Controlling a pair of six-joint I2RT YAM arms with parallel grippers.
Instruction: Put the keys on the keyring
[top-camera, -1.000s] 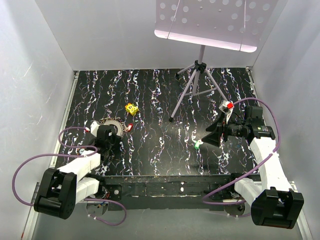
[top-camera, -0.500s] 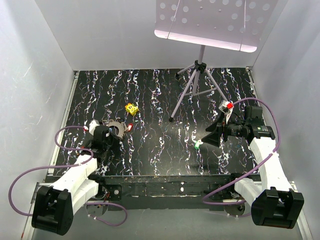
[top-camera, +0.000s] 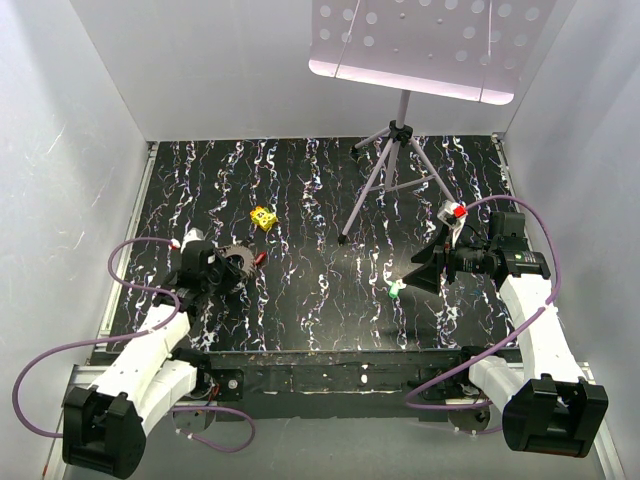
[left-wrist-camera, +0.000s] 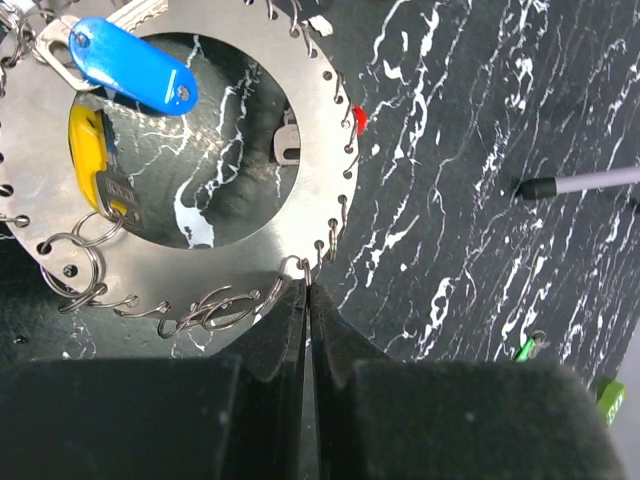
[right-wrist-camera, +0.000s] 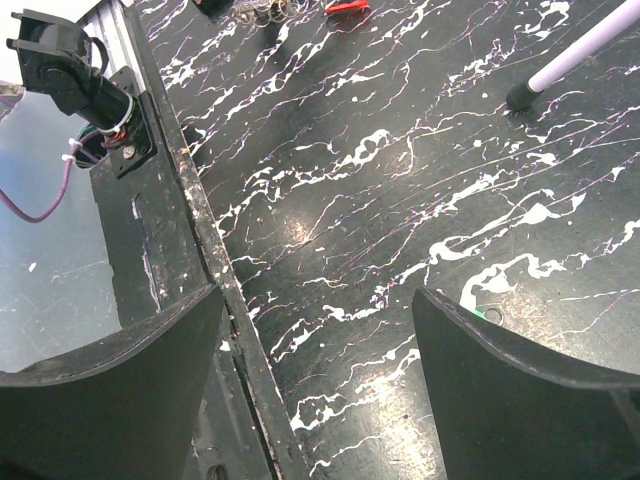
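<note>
while the left pincer (left-wrist-camera: 307, 290) is clenched, its two black fingers pressed together with only a thin seam between them, its tips meet the outer rim of the keyring (left-wrist-camera: 325, 150) at the lower middle of the left wrist frame. whether a wire loop or the rim is pinched between the tips cannot be told. the keyring is a flat silvery ring with small holes and wire loops along its edge, and it fills the upper left of that frame, held up off the black, white-veined surface (top-camera: 320, 200). a blue-headed key (left-wrist-camera: 135, 65) lies across its top left part, and a yellow-headed key (left-wrist-camera: 92, 140) sits just below that, inside the ring's opening, next to small split rings. a red key (left-wrist-camera: 360, 118) peeks out just beyond the ring's right rim. a green key (left-wrist-camera: 525, 348) shows at the lower right of the frame, well apart from the ring.

from above, the keyring is at the left of the frame, just right of the left pincer, with the red key touching or just beside its right edge. the green key lies right of centre, near the right pincer (top-camera: 425, 270). that pincer is released, its fingers spread wide over bare surface in its own wrist view.

a yellow block (top-camera: 263, 217) sits above the keyring, and a grey tripod (top-camera: 395, 165) stands at the upper right.
</note>
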